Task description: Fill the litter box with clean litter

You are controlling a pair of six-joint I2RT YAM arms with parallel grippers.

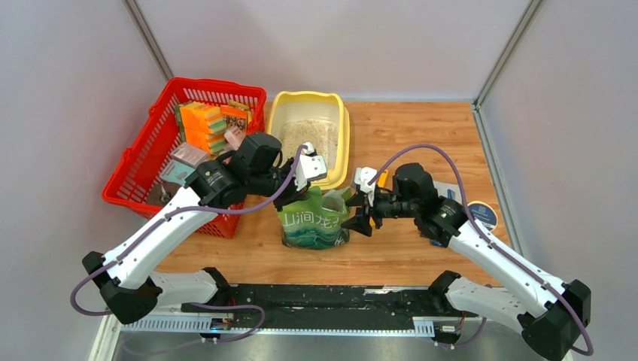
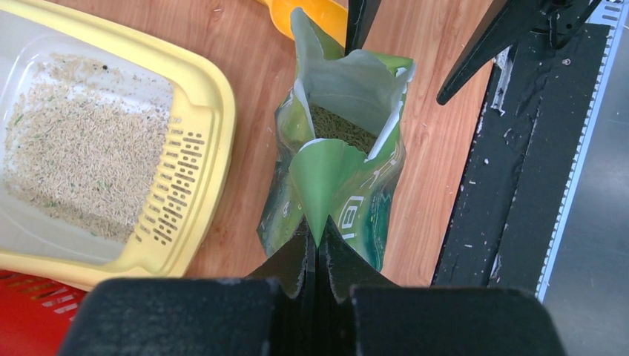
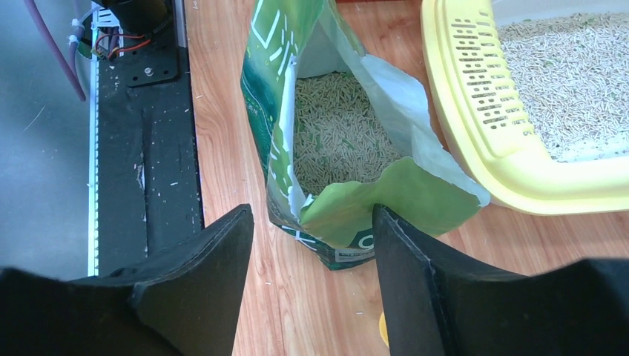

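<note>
1. Wooden table [image 1: 421,135]; the litter box [image 1: 308,97] sits at the back beside the red basket [image 1: 143,165], with some litter [image 1: 307,139] in it.
2. Your left gripper [image 2: 317,245] is pinched tight on the top edge of the pouch [image 1: 312,226]; it stands upright and open, just in front of the box.
3. Your right gripper [image 3: 311,215] has its jaws apart, gripping nothing, right at the pouch's mouth.

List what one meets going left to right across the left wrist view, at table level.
Litter box → green pouch, standing open → black mounting strip along the table edge.
</note>
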